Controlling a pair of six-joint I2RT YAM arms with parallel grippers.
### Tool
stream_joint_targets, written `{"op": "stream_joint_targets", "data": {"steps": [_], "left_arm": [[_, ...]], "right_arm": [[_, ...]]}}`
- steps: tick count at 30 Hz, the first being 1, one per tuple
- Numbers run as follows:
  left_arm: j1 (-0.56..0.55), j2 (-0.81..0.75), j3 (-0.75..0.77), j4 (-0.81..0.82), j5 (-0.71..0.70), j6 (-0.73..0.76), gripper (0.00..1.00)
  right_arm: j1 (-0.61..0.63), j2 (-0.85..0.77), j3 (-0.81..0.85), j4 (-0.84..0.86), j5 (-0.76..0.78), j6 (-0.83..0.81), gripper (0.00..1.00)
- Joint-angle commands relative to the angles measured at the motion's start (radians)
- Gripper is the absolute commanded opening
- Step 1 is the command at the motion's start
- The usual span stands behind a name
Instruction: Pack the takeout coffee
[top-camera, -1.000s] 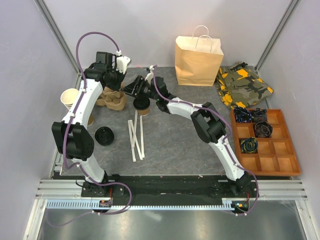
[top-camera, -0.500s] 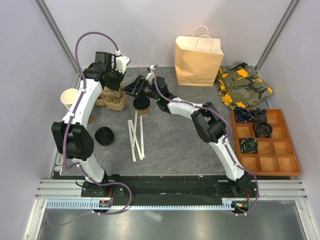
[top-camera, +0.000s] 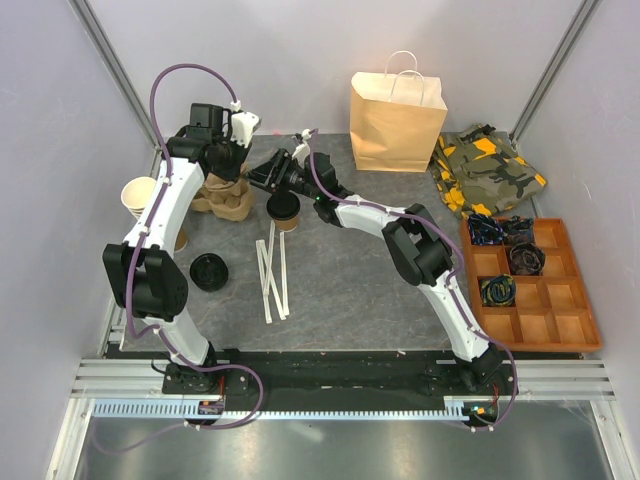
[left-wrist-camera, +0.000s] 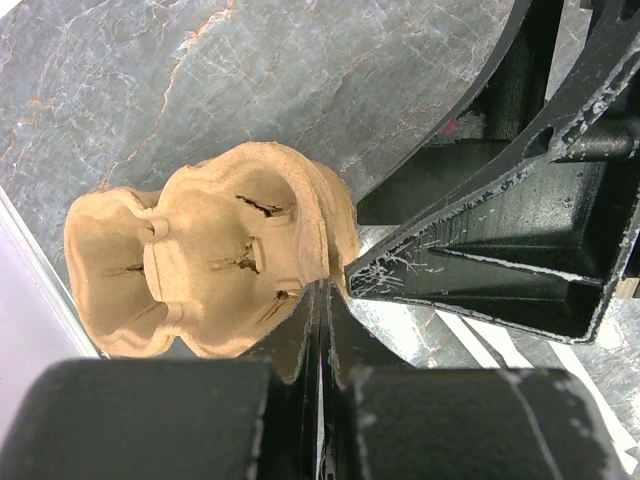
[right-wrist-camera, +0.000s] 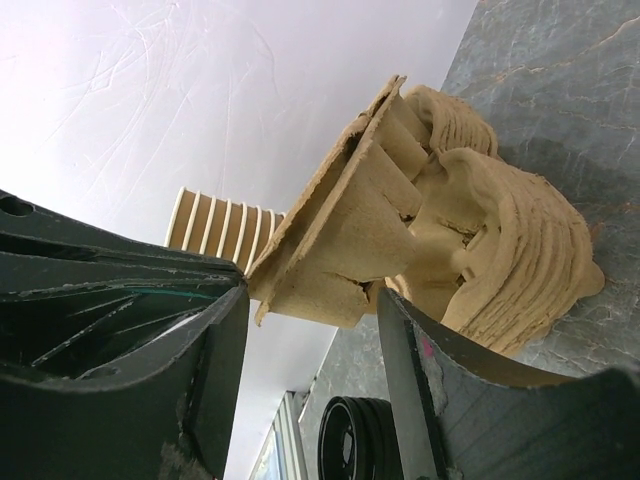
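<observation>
The takeout coffee stands upright on the worktop, lid on, long axis vertical. It sits towards the far side, left of centre. It is just right of the carrier stack and well apart from the paper bag at the far right.

Left gripper: jaws fully closed, and they appear to pinch the rim of the top cup carrier. That carrier is tilted up off the stack.

Right gripper: jaws parted to a moderate width, one on each side of the raised carrier. No firm clamp on it is visible.

Key relation: the coffee lies just near and right of the right jaws, beside that wrist rather than ahead of the fingers. The right arm is the nearer one. Both arms are at the carrier, not the cup. To take the cup, the right jaws would probably need to back off the carrier and turn towards the cup's side wall.
</observation>
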Motion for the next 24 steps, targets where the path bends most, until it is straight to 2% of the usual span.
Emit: {"op": "stream_joint_targets", "data": {"steps": [1,24], "left_arm": [[0.006,-0.05,0.007,0.032,0.031,-0.019,0.02],[0.006,-0.068,0.015,0.028,0.064,-0.022,0.02]], "right_arm": [[0.007,0.012,0.048,0.035,0.038,0.0,0.62],[0.027,0.063,0.08,-0.02,0.084,-0.021,0.54]]}}
